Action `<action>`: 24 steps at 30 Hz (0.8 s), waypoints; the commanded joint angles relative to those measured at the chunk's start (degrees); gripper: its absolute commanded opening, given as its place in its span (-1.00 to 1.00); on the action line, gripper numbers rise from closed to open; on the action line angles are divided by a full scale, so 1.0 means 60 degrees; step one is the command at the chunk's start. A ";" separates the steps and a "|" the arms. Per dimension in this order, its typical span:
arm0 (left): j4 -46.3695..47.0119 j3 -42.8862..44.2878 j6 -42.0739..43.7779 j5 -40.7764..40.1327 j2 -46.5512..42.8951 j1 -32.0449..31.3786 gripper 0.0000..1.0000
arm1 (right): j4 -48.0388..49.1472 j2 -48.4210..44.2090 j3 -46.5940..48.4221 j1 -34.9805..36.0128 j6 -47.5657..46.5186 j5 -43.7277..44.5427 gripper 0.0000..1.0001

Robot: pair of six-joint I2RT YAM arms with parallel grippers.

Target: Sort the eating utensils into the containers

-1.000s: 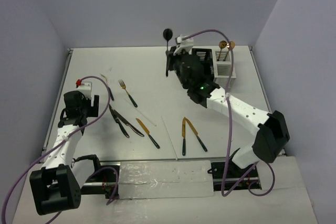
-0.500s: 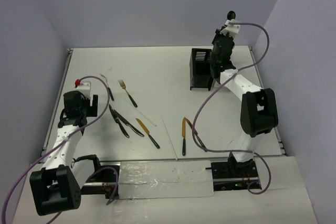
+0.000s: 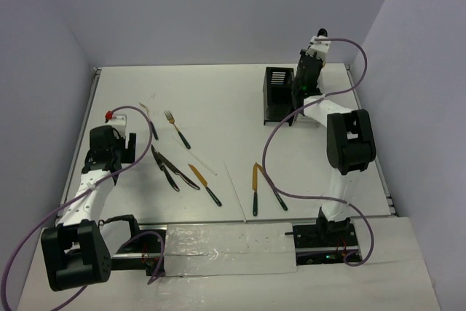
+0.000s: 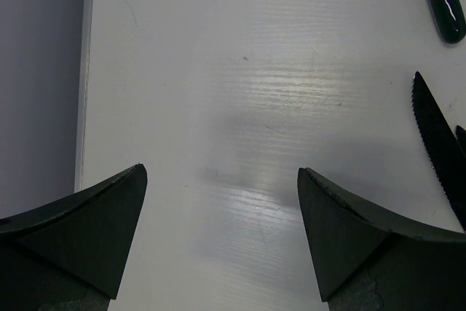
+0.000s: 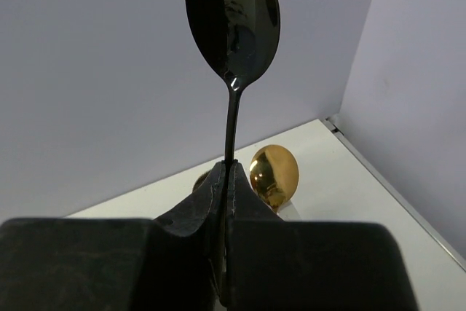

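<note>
The right claw (image 5: 224, 176) grips a black spoon (image 5: 231, 20) upright, a gold spoon (image 5: 274, 172) just behind. The left claw (image 4: 218, 209) gapes wide over the table (image 4: 240, 71).

- black spoon (image 5: 233, 23): handle's lower part hidden inside the right gripper (image 5: 224, 180)
- gold spoon (image 5: 274, 172): stem hidden behind that gripper
- serrated knife blade (image 4: 437, 143) and dark handle (image 4: 443, 1): cut off by the left wrist view's edges
</note>
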 commanded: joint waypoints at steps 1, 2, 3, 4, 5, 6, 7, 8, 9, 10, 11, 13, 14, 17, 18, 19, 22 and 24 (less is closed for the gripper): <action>0.0407 0.0336 -0.0100 -0.0150 -0.0045 0.0078 0.89 | 0.0462 0.0381 0.0280 -0.0071 -0.0373 -0.0023 -1.00; 0.0422 0.0336 -0.0100 -0.0165 -0.0045 0.0078 0.89 | 0.0375 0.0483 0.0236 -0.0100 -0.0461 -0.0082 -1.00; 0.0422 0.0321 -0.0100 -0.0165 -0.0059 0.0092 0.89 | 0.0374 0.0513 0.0192 -0.0101 -0.0505 -0.0082 -1.00; 0.0437 0.0321 -0.0085 -0.0179 -0.0074 0.0078 0.89 | 0.0374 0.0513 0.0134 -0.0115 -0.0520 -0.0068 -1.00; 0.0437 0.0321 -0.0085 -0.0179 -0.0074 0.0092 0.89 | 0.0345 0.0470 0.0075 -0.0173 -0.0506 -0.0169 -1.00; 0.0437 0.0306 -0.0085 -0.0179 -0.0089 0.0078 0.89 | 0.0315 0.0469 -0.0056 -0.0188 -0.0491 -0.0300 -1.00; 0.0422 0.0306 -0.0085 -0.0165 -0.0118 0.0078 0.89 | 0.0286 0.0440 -0.0115 -0.0203 -0.0491 -0.0577 -1.00; 0.0437 0.0306 -0.0085 -0.0136 -0.0118 0.0078 0.89 | 0.0141 0.0426 -0.0159 -0.0218 -0.0549 -0.0725 -1.00; 0.0422 0.0292 -0.0085 -0.0121 -0.0133 0.0078 0.89 | 0.0023 0.0425 -0.0160 -0.0203 -0.0578 -0.0886 -1.00; 0.0437 0.0306 -0.0085 -0.0106 -0.0176 0.0078 0.89 | -0.0282 0.0425 -0.0145 -0.0203 -0.0593 -0.1178 -1.00; 0.0422 0.0292 -0.0085 -0.0121 -0.0191 0.0078 0.89 | -0.0460 0.0367 -0.0102 -0.0203 -0.0608 -0.1253 -1.00; 0.0437 0.0262 -0.0070 -0.0106 -0.0235 0.0093 0.89 | -0.0753 0.0280 -0.0087 -0.0203 -0.0492 -0.1298 -0.69; 0.0437 0.0262 -0.0085 -0.0106 -0.0235 0.0093 0.89 | -0.0899 0.0105 -0.0188 -0.0218 -0.0447 -0.1312 -0.58; 0.0364 0.0248 -0.0070 -0.0077 -0.0265 0.0092 0.89 | -0.1047 -0.0581 -0.0597 -0.0232 -0.0198 -0.1502 -0.22; 0.0349 0.0262 -0.0085 -0.0033 -0.0279 0.0078 0.89 | -0.1076 -0.0817 -0.0701 -0.0232 -0.0140 -0.1576 -0.02; 0.0334 0.0262 -0.0085 -0.0004 -0.0323 0.0078 0.89 | -0.1106 -0.1066 -0.0818 -0.0232 -0.0067 -0.1605 0.07; 0.0290 0.0291 -0.0085 0.0113 -0.0440 0.0078 0.89 | -0.1164 -0.2237 -0.1243 -0.0233 -0.0052 -0.1503 0.35; 0.0290 0.0248 -0.0085 0.0070 -0.0557 0.0078 0.90 | -0.1558 -0.3277 -0.1390 -0.0232 0.0094 -0.1459 0.40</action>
